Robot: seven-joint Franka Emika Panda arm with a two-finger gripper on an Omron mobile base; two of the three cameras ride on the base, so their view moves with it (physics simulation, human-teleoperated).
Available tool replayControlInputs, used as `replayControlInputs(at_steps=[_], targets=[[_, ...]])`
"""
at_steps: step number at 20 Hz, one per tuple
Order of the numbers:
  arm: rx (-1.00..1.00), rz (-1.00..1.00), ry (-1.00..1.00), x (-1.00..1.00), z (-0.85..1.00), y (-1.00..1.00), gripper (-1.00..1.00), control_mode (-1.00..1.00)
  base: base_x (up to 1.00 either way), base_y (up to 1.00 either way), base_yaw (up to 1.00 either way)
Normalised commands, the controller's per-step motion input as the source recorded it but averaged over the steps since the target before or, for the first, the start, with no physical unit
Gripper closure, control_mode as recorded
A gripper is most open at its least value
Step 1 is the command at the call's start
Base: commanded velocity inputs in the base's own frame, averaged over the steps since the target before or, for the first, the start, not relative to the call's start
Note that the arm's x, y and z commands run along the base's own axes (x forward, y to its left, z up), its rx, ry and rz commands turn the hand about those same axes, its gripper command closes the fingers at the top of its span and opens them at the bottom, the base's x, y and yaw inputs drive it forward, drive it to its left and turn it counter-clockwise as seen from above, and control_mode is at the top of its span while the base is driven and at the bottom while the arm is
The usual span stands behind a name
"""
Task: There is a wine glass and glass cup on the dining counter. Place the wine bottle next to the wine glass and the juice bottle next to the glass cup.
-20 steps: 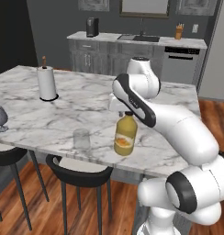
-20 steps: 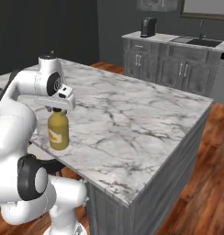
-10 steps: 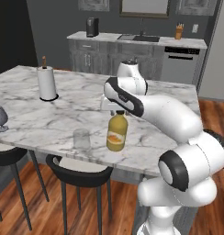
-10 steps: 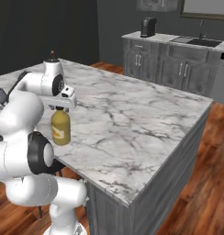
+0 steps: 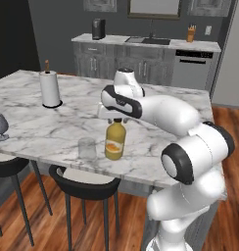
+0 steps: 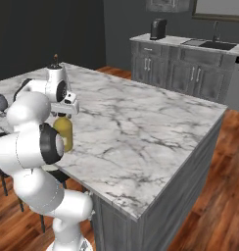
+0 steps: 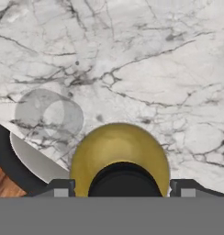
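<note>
The left base view gave the widest account: the gripper (image 5: pixel 115 119) sat over the cap of the juice bottle (image 5: pixel 114 141), which stood upright on the dining counter (image 5: pixel 155 122) near its front edge, just beside the glass cup (image 5: pixel 87 148). Far along that edge, well apart from both, stood the wine glass (image 5: pixel 0 125), and a paper towel roll (image 5: pixel 50 88) stood farther back on the marble. The right base view hid the cup behind the arm and showed the juice bottle (image 6: pixel 64 132) only in part, tucked against a white arm link, with the gripper (image 6: pixel 62 114) above its neck; a dark rounded shape at the left border may have been the wine glass, though it was too cut off to be sure. It did show the counter's (image 6: pixel 155 142) long bare stretch running toward the far corner.

The hand view looked straight down on the bottle's golden shoulder and black cap (image 7: pixel 122 180), the finger tips (image 7: pixel 60 189) standing on either side of the neck (clamped or merely alongside, I could not tell). The cup (image 7: pixel 48 116) appeared as a pale ring close by, and a dark stool seat (image 7: pixel 13 160) showed past the counter edge.

Two stools (image 5: pixel 87 177) stood below the front edge. Behind the island ran a grey cabinet run with a sink (image 5: pixel 151 41) and a coffee machine (image 5: pixel 98 28).
</note>
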Motion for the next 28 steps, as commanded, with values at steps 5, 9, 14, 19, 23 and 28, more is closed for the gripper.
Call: replayControlInputs(at_steps=[5, 9, 14, 19, 23, 28], targets=[[-0.01, 0.00, 0.00, 0.27, -0.19, 0.22, 1.00, -1.00, 0.00, 0.00, 0.00], [-0.01, 0.00, 0.00, 0.25, -0.23, 0.20, 1.00, -1.00, 0.00, 0.00, 0.00], [0.00, 0.00, 0.00, 0.16, -0.25, 0.15, 1.00, -1.00, 0.00, 0.00, 0.00], [-0.01, 0.00, 0.00, 0.15, -0.25, 0.11, 1.00, -1.00, 0.00, 0.00, 0.00], [-0.03, 0.00, 0.00, -0.02, -0.26, 0.07, 1.00, -1.00, 0.00, 0.00, 0.00], [-0.01, 0.00, 0.00, -0.05, -0.28, 0.03, -1.00, -1.00, 0.00, 0.00, 0.00]])
